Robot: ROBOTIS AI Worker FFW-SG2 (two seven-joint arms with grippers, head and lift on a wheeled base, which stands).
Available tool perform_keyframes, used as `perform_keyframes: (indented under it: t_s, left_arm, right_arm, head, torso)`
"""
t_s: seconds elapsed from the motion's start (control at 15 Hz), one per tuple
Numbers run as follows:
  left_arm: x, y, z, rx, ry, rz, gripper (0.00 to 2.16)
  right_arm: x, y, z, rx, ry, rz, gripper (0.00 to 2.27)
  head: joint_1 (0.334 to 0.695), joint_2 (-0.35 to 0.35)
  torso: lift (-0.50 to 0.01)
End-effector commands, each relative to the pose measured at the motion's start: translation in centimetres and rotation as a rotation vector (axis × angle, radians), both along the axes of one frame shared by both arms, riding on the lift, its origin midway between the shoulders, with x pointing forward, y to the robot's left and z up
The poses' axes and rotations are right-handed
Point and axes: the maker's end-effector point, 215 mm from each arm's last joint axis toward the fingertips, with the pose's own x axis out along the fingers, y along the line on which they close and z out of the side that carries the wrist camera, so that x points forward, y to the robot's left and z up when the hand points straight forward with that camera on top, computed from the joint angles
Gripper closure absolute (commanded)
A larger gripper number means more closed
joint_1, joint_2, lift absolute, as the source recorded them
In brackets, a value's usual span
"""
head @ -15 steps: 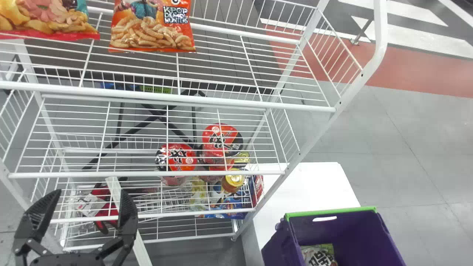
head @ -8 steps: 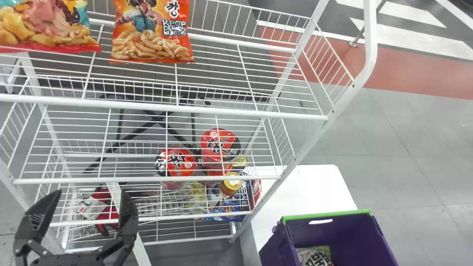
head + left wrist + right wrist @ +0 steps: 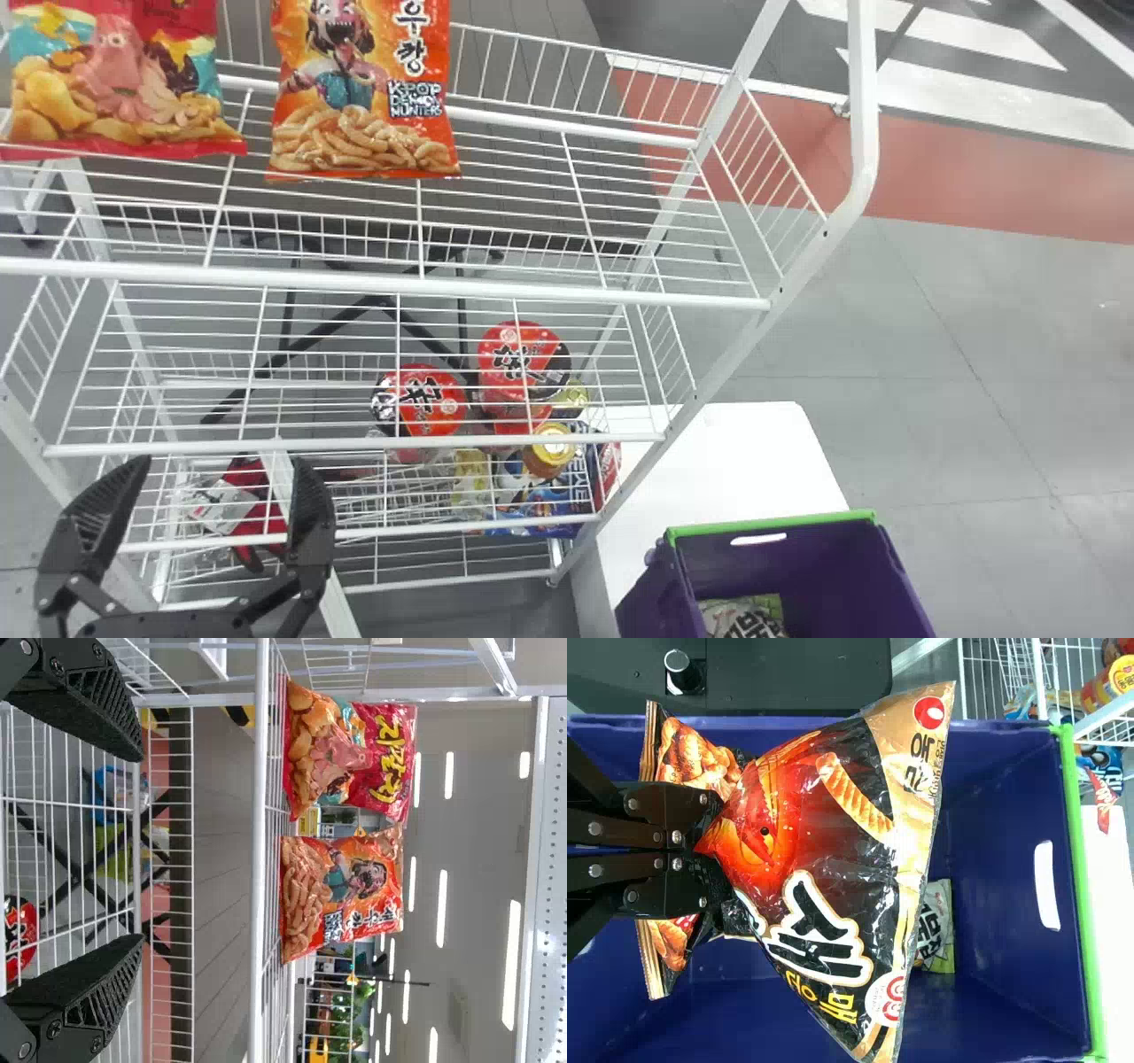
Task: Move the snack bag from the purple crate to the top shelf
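While my left gripper (image 3: 221, 462) stands open, my right gripper (image 3: 716, 864) pinches the snack bag (image 3: 824, 877), the purple crate (image 3: 997, 815) beyond its jaws.

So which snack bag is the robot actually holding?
The black-and-red one, pinched by its right fingers at the purple crate. An orange bag and a red bag sit on the shelf; another bag lies in the crate.

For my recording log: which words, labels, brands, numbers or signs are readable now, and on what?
"K-POP DEMON HUNTERS", "우깡": orange bag.
"자갈치": red bag.
"辛": red cup lids.
"새", "농심": snack bag in the right gripper; other print unclear.
Too small or partly hidden: print on lower packets and the bag in the purple crate.
No readable numbers or signs.
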Motion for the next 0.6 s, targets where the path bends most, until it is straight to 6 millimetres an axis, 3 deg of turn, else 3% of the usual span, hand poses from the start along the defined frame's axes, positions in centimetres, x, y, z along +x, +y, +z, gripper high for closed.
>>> perform_keyframes:
  t_s: [0.0,0.53]
  left_arm:
    - [-0.05,0.02,-0.02,0.002,0.002,-0.001,0.09]
    - [0.00,-0.08,0.04,0.002,0.003,-0.005,0.09]
  right_arm:
    - [-0.02,0.09,0.01,0.003,0.001,-0.001,1.89]
    - [0.37,0.21,-0.02,0.005,-0.004,0.006,1.89]
  head:
    - [0.695,-0.350]
    - [0.695,-0.350]
  torso:
    - [-0.143]
    - [-0.111]
